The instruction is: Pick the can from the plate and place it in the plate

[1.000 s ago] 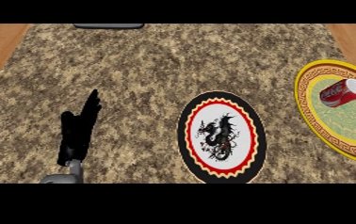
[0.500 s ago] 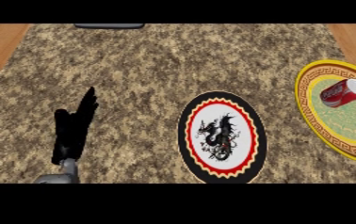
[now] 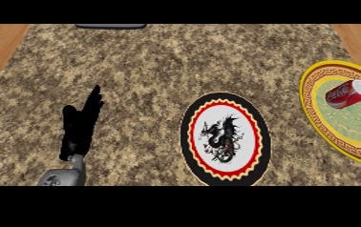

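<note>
My left robot hand (image 3: 81, 126) rests open, holding nothing; I'd approach the tipped can (image 3: 341, 94) on the yellow plate (image 3: 316, 110) squarely.

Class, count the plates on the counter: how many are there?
2: the dragon plate at centre, and the yellow-rimmed plate at the right edge, partly cut off, holding the can.

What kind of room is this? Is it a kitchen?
Probably a kitchen. The surface is a speckled stone-look counter, and two plates sit on it: a black and red plate with a dragon and a yellow plate holding a red can on its side. The robot's left hand rests nearby.
</note>
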Robot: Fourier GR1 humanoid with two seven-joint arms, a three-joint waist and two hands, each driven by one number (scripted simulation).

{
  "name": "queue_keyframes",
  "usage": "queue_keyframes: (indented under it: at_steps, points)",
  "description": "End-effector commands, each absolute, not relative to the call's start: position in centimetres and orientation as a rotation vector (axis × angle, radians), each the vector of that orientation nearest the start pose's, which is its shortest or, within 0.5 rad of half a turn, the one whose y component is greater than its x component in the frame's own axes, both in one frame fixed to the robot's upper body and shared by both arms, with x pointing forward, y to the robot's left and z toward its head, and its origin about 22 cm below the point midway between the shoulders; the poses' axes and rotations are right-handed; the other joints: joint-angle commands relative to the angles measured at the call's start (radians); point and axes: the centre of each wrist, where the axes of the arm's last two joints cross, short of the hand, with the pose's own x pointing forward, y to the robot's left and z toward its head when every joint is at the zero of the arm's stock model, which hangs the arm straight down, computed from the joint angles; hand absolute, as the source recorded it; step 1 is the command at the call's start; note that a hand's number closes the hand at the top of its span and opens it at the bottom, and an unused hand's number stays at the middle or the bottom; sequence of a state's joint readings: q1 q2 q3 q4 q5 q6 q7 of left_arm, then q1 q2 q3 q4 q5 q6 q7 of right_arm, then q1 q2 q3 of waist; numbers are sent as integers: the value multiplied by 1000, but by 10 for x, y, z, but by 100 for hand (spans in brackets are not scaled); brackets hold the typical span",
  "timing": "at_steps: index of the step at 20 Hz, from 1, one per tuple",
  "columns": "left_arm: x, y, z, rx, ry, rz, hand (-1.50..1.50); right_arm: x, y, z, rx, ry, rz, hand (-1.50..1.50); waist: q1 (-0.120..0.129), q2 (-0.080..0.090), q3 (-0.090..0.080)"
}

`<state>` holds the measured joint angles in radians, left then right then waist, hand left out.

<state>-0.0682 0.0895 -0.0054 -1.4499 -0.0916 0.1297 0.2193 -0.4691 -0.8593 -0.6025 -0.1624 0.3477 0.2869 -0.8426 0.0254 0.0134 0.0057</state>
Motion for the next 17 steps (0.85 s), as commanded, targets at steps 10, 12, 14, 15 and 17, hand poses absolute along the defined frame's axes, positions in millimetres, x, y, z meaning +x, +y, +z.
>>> queue_keyframes:
  at_steps: [10,12,14,15,17]
  points:
    - [246,236,-19,211,-1308,-54,0,194,-587,39,-696,-1572,42,-150,14,4,4]
    - [253,246,-5,219,-1298,-57,0,177,-594,37,-712,-1572,54,-150,9,4,5]
    - [257,241,-15,225,-1309,-51,0,184,-593,41,-723,-1549,83,-150,9,7,4]
    - [252,252,-6,231,-1303,-45,0,174,-596,38,-709,-1533,94,-150,9,2,4]
    - [256,249,-5,215,-1309,-69,0,173,-601,47,-741,-1512,93,-150,12,5,5]
